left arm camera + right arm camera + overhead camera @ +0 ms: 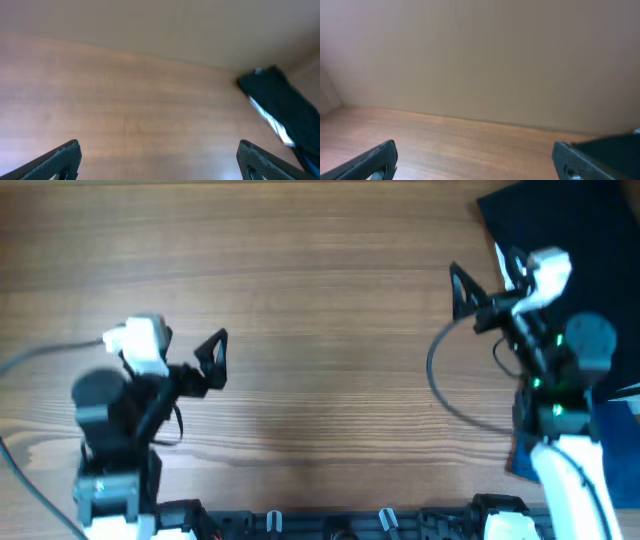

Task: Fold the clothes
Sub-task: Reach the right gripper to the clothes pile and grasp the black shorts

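The black clothes (pixel 565 215) lie bunched at the table's far right corner, partly under my right arm. In the left wrist view they (pixel 280 102) show at the right, with a whitish-grey strip along one edge. In the right wrist view a dark edge of them (pixel 615 145) shows at the lower right. My left gripper (pixel 218 362) is open and empty over bare wood at the left (pixel 159 148). My right gripper (pixel 460 292) is open and empty just left of the clothes, above the table (pixel 475 148).
A blue cloth (pixel 615 430) lies at the right edge beside my right arm's base. Black cables loop by the right arm (pixel 440 375). The wooden table (pixel 320 300) spreads between the two arms. A plain wall stands behind the far edge (pixel 480 60).
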Robot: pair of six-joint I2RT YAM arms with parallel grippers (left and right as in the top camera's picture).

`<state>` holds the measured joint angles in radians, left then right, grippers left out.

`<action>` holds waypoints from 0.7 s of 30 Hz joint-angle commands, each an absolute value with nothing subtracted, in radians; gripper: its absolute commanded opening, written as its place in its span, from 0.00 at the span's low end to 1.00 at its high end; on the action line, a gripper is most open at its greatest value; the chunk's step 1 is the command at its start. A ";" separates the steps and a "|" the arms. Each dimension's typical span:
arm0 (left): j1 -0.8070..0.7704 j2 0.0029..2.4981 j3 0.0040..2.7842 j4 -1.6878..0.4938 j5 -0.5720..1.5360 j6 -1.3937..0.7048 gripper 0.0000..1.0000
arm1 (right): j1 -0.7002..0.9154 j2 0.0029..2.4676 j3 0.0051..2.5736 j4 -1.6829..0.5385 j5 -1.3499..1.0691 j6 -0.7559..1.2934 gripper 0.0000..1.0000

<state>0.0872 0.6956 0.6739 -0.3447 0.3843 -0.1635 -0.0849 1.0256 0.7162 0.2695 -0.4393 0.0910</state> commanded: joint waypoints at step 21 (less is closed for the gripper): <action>0.094 1.336 0.984 -0.577 0.424 -0.166 1.00 | -0.125 1.628 1.294 -0.362 -0.159 -0.021 1.00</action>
